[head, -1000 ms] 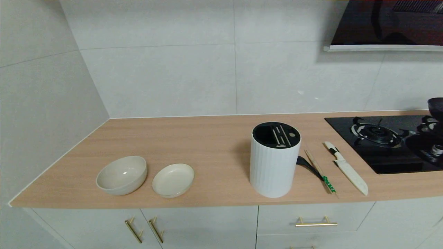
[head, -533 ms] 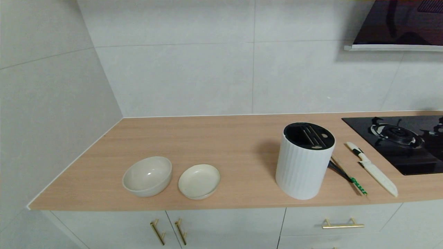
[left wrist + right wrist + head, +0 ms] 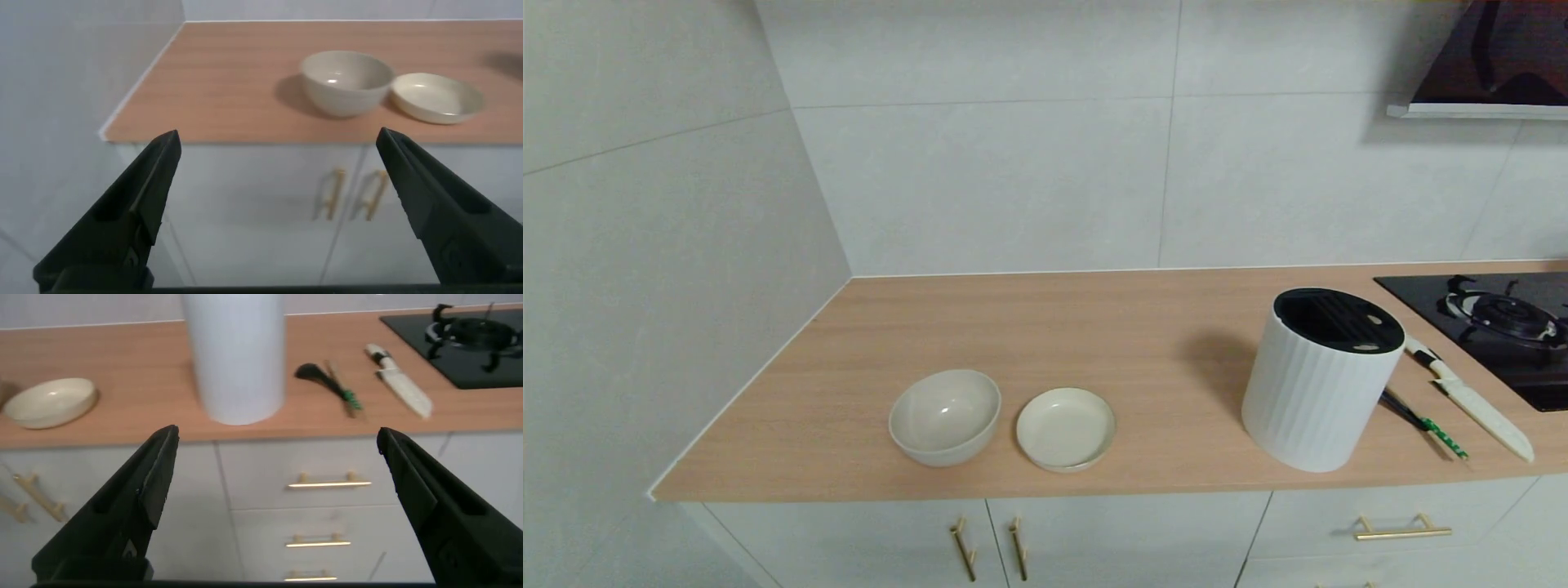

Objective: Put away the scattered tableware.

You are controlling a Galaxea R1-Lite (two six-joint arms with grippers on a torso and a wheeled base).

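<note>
On the wooden counter (image 3: 1029,343) sit a beige bowl (image 3: 944,415) and, just to its right, a shallow beige dish (image 3: 1066,428). Further right stands a white ribbed utensil holder (image 3: 1319,380) with a black slotted top. Beside it lie a black spoon (image 3: 1396,404), chopsticks with green ends (image 3: 1444,437) and a knife with a cream blade (image 3: 1470,400). My left gripper (image 3: 274,204) is open, held off the counter's front edge, facing the bowl (image 3: 345,80) and dish (image 3: 437,96). My right gripper (image 3: 278,502) is open too, in front of the drawers, facing the holder (image 3: 234,355), spoon (image 3: 315,376), chopsticks (image 3: 343,392) and knife (image 3: 400,380).
A black gas hob (image 3: 1499,327) sits at the counter's right end, with a range hood (image 3: 1486,61) above it. Tiled walls close the back and left side. White cabinet doors and drawers with gold handles (image 3: 1401,531) are below the counter.
I have moved left along the counter, so everything on the counter has slid to the right in the picture. None of the tableware has moved on the counter.
</note>
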